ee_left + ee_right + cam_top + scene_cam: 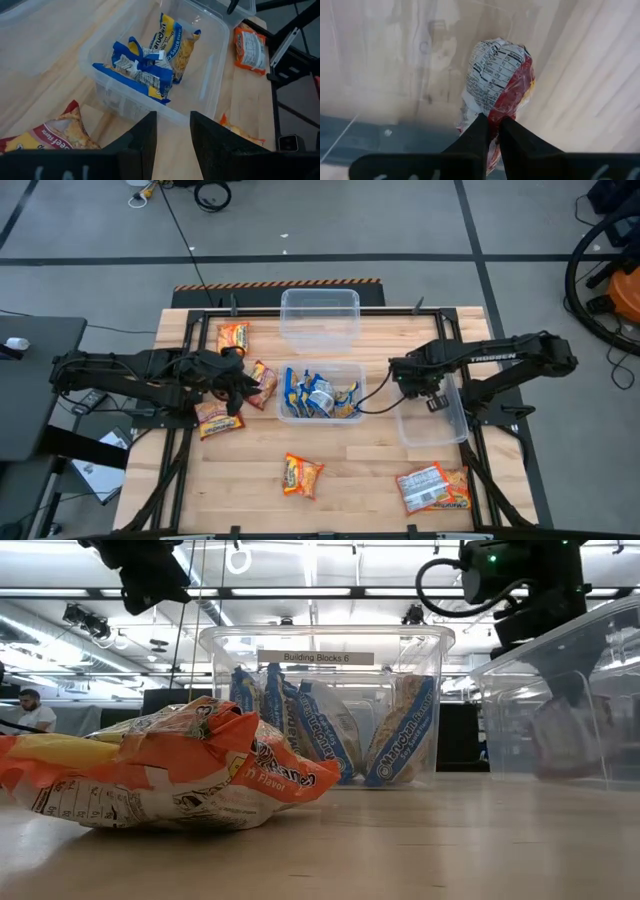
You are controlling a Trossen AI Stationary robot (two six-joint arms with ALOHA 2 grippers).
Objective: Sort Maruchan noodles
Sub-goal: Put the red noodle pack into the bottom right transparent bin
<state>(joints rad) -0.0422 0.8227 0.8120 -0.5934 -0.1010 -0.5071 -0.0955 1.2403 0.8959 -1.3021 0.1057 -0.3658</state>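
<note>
Blue-silver Maruchan packets (320, 395) stand on edge in the middle clear tub (290, 370). A red-white packet (263, 384) lies on the table next to my left gripper (240, 385), which is open and touches nothing; its wrist view looks past it at the blue packets (150, 65). Orange packets lie at the far left (232, 337), below the left gripper (218, 420) and near the front (302, 475). My right gripper (493, 131) is shut on a red-white packet (497, 80) inside the right clear tub (450, 430). My right gripper pinches the red-white packet by one crumpled end (495, 116) between its two fingers, coming from above and pointing down. The packet hangs below the fingers inside the right tub (565, 735). Whether its lower end rests on the tub floor I cannot tell.
An empty clear tub (319, 318) sits at the far middle of the table. A larger red-white packet (433, 488) lies near the front right corner. In the low view an orange packet (170, 780) fills the foreground. Bare wood shows between the front packets.
</note>
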